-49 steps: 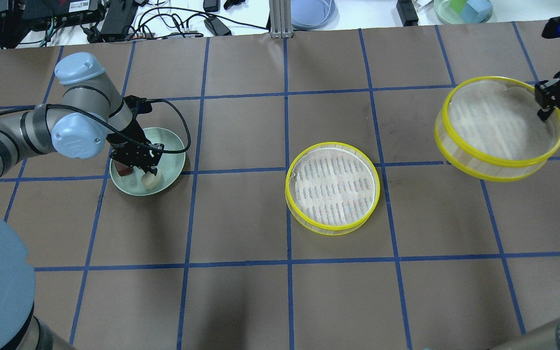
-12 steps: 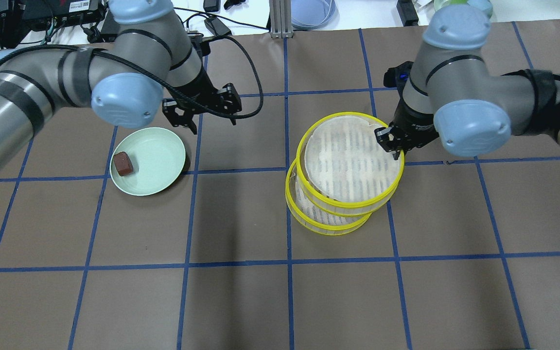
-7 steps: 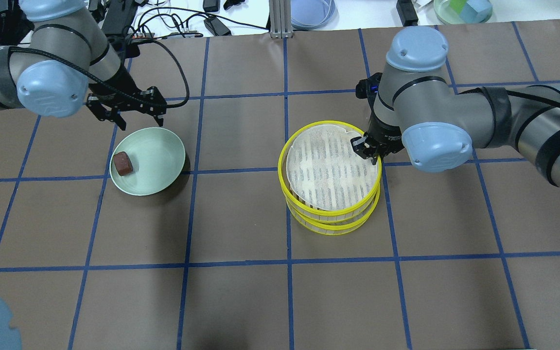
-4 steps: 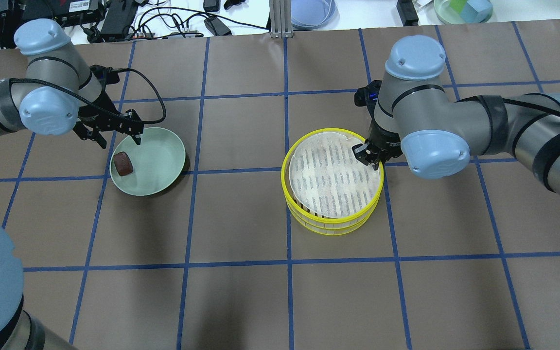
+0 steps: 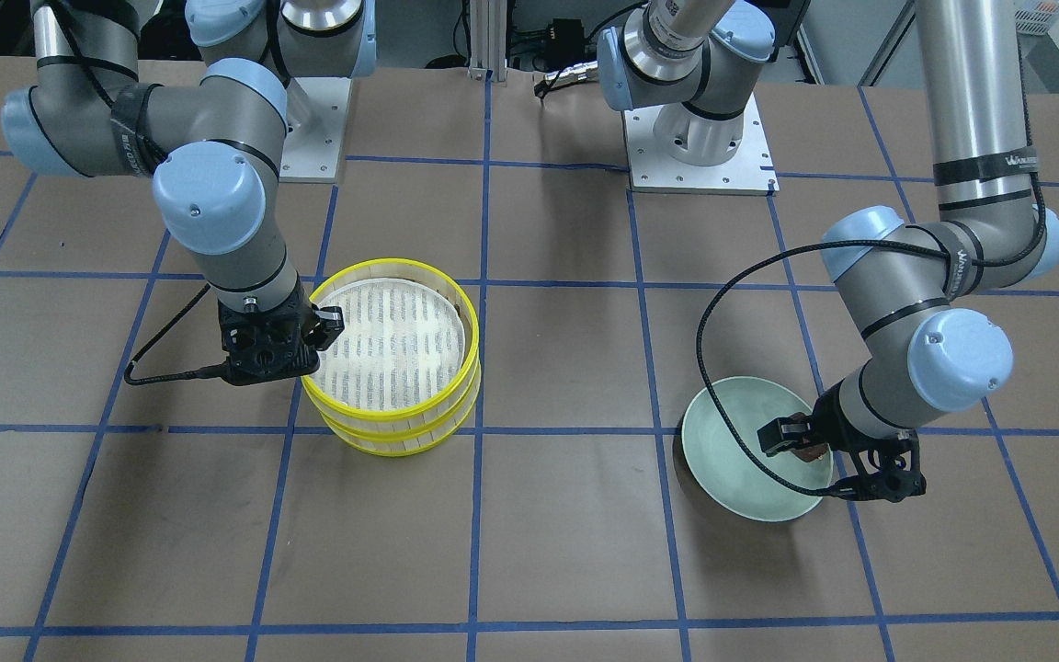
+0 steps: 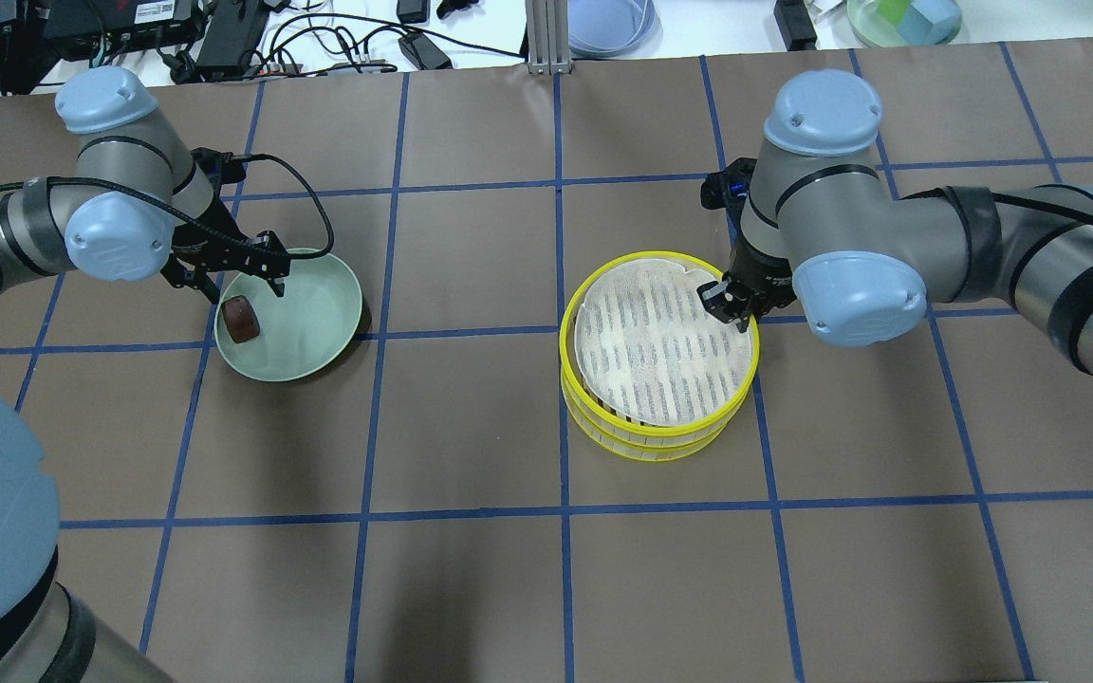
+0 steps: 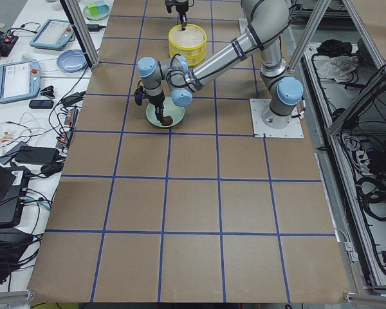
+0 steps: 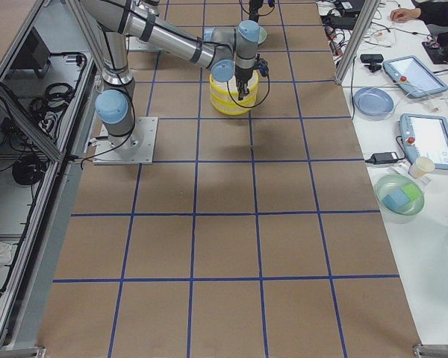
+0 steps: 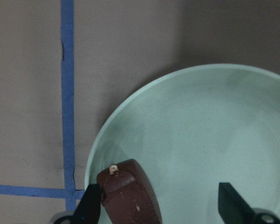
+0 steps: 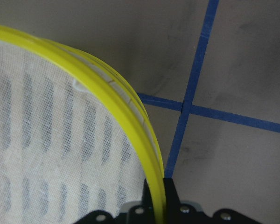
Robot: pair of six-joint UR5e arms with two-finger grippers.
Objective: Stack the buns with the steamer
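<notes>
On the brown gridded table (image 6: 471, 588), overhead view, steamer sits right of centre: upper tray (image 6: 665, 346) stacked on lower tray (image 6: 646, 446), yellow rims roughly aligned; full seating probably, hard to confirm from these angles. Striped liner of upper tray shows bare. Pale green plate (image 6: 314, 313) lies at 9 o'clock from the stack, well apart. Right gripper (image 6: 734, 313) is pinched narrow on the upper tray's yellow rim at about 2 o'clock, one finger inside the rim, one outside. Left gripper (image 6: 243, 285) hangs low over the plate's 9 o'clock side, jaws spread wide, gripping nothing. Red-brown bun (image 6: 243, 319) lies in the plate at 9 o'clock between those fingers, close by one, with a wide gap to the other.
</notes>
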